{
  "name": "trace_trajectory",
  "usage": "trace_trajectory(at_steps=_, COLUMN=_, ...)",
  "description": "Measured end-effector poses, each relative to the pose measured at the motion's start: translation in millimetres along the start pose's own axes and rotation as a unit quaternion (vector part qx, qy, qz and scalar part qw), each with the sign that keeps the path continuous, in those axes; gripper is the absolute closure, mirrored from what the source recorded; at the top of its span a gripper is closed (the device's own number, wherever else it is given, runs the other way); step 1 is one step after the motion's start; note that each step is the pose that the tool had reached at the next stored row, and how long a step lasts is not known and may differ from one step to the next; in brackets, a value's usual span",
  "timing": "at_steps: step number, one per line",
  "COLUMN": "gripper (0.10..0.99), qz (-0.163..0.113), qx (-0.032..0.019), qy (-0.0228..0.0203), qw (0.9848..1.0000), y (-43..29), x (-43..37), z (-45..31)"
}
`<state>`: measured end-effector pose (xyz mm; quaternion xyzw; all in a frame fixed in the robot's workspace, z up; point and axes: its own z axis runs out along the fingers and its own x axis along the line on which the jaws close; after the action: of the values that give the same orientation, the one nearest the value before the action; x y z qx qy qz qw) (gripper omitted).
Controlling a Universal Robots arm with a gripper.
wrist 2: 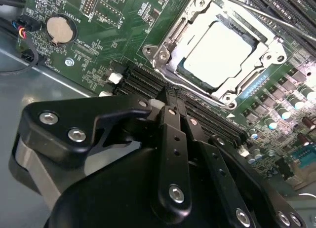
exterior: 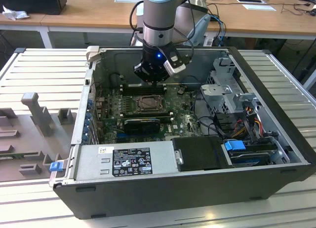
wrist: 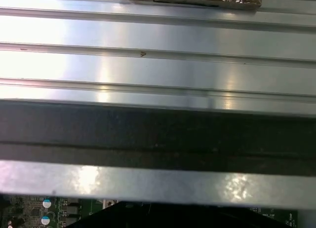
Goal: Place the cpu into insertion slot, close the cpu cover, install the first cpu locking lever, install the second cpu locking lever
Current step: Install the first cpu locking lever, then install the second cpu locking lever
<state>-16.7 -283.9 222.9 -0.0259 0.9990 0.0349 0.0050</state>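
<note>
I have the gripper (wrist 2: 170,107) hanging low inside the open computer case (exterior: 276,186), just off the edge of the insertion slot (wrist 2: 224,53) — close enough to work the latching hardware, I judge. In the second wrist view its fingers (wrist 2: 173,139) are pressed together with nothing between them. The cpu (wrist 2: 222,55) already lies flat in the slot, silver top up, and the cpu cover (wrist 2: 197,20) sits down around it like a frame, so my guess is the levers are the matter in hand (I can't tell whether either thin lever is hooked yet). Around the socket it is crowded: black memory slots (wrist 2: 148,82) lie right under the fingertips, a coin battery (wrist 2: 59,28) farther off, and in the exterior view the power supply (exterior: 126,161) and cable bundle (exterior: 242,119) hem the arm in.
</note>
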Motion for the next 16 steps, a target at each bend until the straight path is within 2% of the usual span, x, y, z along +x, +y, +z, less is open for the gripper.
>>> trace_trajectory(at_steps=4, gripper=0.980, qz=0.000, qx=0.0001, qy=0.0001, qw=1.0000, y=-1.5, x=0.1, z=-0.2)
trace_trajectory(at_steps=7, gripper=0.980, qz=0.000, qx=0.0000, qy=0.0000, qw=1.0000, y=-6.6, x=0.3, z=-0.6)
trace_trajectory(at_steps=10, gripper=0.980, qz=0.000, qx=0.0001, qy=0.0001, qw=1.0000, y=-6.7, x=0.3, z=-4.1)
trace_trajectory(at_steps=16, gripper=0.980, qz=0.000, qx=0.0000, qy=0.0001, qw=1.0000, y=-9.2, x=0.4, z=-4.6)
